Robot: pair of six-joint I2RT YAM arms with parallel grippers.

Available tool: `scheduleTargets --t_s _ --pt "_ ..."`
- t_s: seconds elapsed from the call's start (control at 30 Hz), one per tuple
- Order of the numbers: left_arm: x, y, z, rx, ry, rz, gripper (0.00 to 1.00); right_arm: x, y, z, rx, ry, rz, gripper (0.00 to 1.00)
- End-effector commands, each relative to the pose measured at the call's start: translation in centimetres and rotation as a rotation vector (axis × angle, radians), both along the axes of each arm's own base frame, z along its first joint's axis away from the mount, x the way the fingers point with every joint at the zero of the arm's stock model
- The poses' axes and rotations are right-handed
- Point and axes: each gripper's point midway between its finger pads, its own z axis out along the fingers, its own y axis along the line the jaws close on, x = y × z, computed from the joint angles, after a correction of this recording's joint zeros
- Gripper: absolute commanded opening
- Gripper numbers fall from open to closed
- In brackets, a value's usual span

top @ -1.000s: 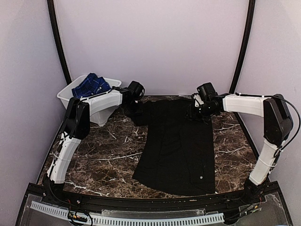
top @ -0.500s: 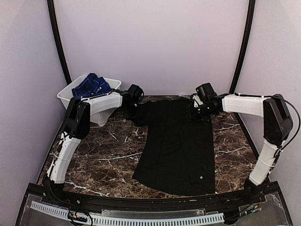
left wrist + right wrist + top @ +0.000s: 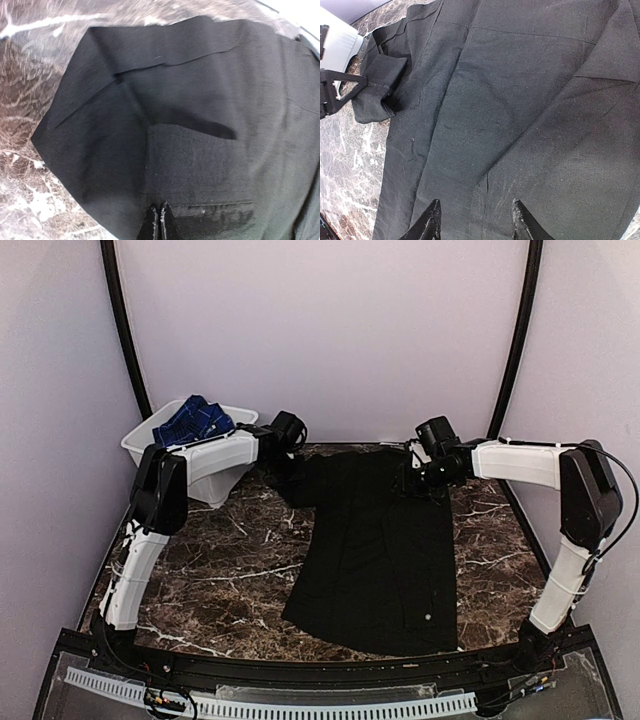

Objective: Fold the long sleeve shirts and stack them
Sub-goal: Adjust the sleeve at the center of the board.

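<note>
The black shirt (image 3: 380, 550) lies flat on the marble table, its hem toward the near edge. My left gripper (image 3: 283, 468) is at the shirt's far left corner, shut on a folded-over piece of the black cloth (image 3: 190, 165). The right wrist view shows that piece (image 3: 377, 82) lifted a little at the left gripper's tips (image 3: 364, 80). My right gripper (image 3: 412, 480) is open just above the shirt's far right part (image 3: 530, 100), with nothing between its fingers (image 3: 432, 222). The blue checked shirt (image 3: 195, 422) lies bunched in the white tub.
The white plastic tub (image 3: 140, 445) stands at the far left corner of the table, close behind my left arm; its side also shows in the right wrist view (image 3: 335, 45). Bare marble (image 3: 220, 570) lies left of the shirt. Curtain walls close in the back and sides.
My left gripper has shifted slightly toward the far edge with the shirt's corner in it. The right gripper has barely moved.
</note>
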Motion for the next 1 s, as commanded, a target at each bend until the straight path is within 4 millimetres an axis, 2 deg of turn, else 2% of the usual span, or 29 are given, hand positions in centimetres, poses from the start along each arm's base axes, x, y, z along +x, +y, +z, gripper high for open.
scheduleTargets --t_s 0.0,0.1,0.2,0.23,0.3,0.33,0.37,0.4,0.43,0.47,0.5,0.53,0.57,0.6,0.63,0.67,0.7,0.73,0.77,0.83,0.97 --pt "-0.4 -1.4 6.8 -0.043 -0.117 -0.057 0.0 0.0 0.5 1.2 0.014 -0.034 0.0 0.45" --pt "-1.0 -2.4 8.2 -0.043 -0.148 -0.114 0.0 0.1 0.6 1.2 0.012 -0.035 -0.003 0.45" --pt "-2.5 -4.1 9.2 -0.059 -0.169 -0.194 0.0 0.2 0.5 1.4 0.017 -0.049 -0.008 0.45" --pt "-3.1 -4.7 10.3 -0.072 -0.187 -0.231 0.0 0.1 0.5 1.7 0.023 -0.059 -0.007 0.45" --pt "-5.5 -6.1 10.0 -0.088 -0.177 -0.322 0.0 0.0 0.5 2.0 0.035 -0.075 -0.002 0.45" --pt "-6.6 -7.4 11.6 -0.117 -0.212 -0.362 0.0 -0.1 0.6 2.1 0.042 -0.08 0.003 0.46" --pt "-8.6 -8.0 9.8 -0.114 -0.172 -0.417 0.0 -0.3 0.6 2.2 0.049 -0.085 0.01 0.46" --pt "-9.5 -8.7 11.2 -0.154 -0.202 -0.452 0.0 -0.5 0.7 2.3 0.054 -0.092 0.019 0.47" --pt "-11.3 -8.7 8.8 -0.141 -0.153 -0.479 0.0 -0.7 0.9 2.3 0.057 -0.097 0.028 0.47" --pt "-12.2 -9.3 9.5 -0.184 -0.166 -0.509 0.0 -1.0 1.0 2.3 0.056 -0.101 0.039 0.49" --pt "-13.8 -8.9 7.2 -0.175 -0.117 -0.528 0.03 -1.4 1.2 2.2 0.055 -0.103 0.054 0.5" --pt "-14.5 -9.2 7.3 -0.206 -0.117 -0.548 0.1 -1.7 1.4 2.2 0.05 -0.107 0.066 0.52" --pt "-15.7 -8.6 5.4 -0.197 -0.072 -0.559 0.13 -2.1 1.8 2.0 0.045 -0.106 0.083 0.54" --pt "-16.3 -8.6 5.4 -0.218 -0.068 -0.574 0.18 -2.5 2.2 1.9 0.038 -0.111 0.106 0.55" --pt "-17.0 -8.1 4.3 -0.213 -0.045 -0.578 0.21 -2.9 2.7 1.8 0.034 -0.115 0.126 0.57" --pt "-17.3 -8.0 4.7 -0.22 -0.051 -0.581 0.29 -3.3 3.2 1.8 0.025 -0.121 0.152 0.58" --pt "-17.8 -7.4 4.0 -0.213 -0.04 -0.578 0.32 -3.6 3.8 1.7 0.018 -0.126 0.175 0.58" --pt "-17.8 -7.2 4.8 -0.214 -0.06 -0.569 0.37 -4.0 4.6 1.7 0.014 -0.135 0.203 0.59" --pt "-18.0 -6.6 4.4 -0.205 -0.057 -0.561 0.38 -4.3 5.2 1.7 0.012 -0.142 0.225 0.59" --pt "-17.8 -5.6 5.7 -0.193 -0.093 -0.524 0.41 -5.0 6.4 1.6 0.009 -0.148 0.272 0.59" --pt "-16.7 -2.7 6.3 -0.157 -0.101 -0.396 0.42 -6.4 8.7 1.3 0.021 -0.154 0.362 0.6"
